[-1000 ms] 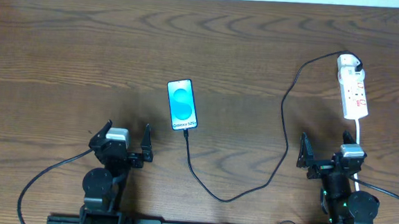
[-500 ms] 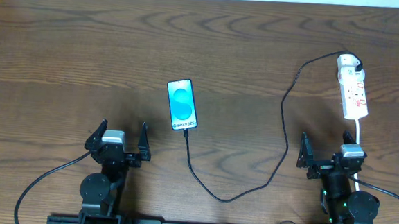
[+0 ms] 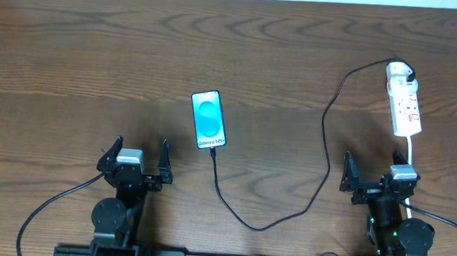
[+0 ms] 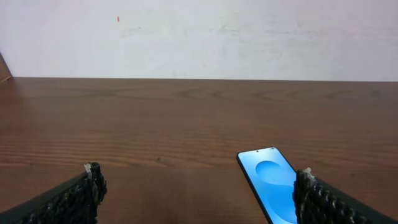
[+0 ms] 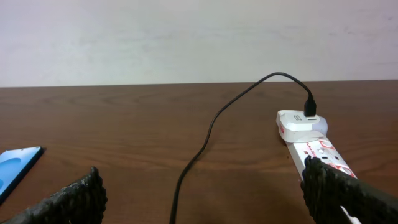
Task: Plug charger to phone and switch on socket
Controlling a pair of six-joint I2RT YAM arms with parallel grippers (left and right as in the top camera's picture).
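Brown wood-grain surface [image 3: 73, 71], 2 arms at its near edge.

Phone [image 3: 209, 120]: lies flat, screen up and lit, a little left of centre, long axis running near to far with a slight tilt. It sits ahead and to the right of the left gripper [image 3: 141, 148], well apart from it. In the left wrist view it shows low on the right, partly behind the right-hand finger.

Charger [image 3: 326, 134]: thin black cable. One end meets the phone's near short edge; whether the tip is seated there cannot be told. From there it loops toward the near edge, swings right, climbs the surface and arches over to a white plug [image 3: 399, 72].

Socket [image 3: 403, 103]: white strip with red markings at the far right, lying flat, directly ahead of the right gripper [image 3: 372, 167] and apart from it. The white plug sits in its far end, the only thing plugged into it. A white cord [image 3: 411, 151] leaves its near end toward the right arm. Switch position is too small to read.

Left fingers [image 4: 74, 199]: spread wide, nothing between them.
Right fingers [image 5: 68, 199]: spread wide, nothing between them.
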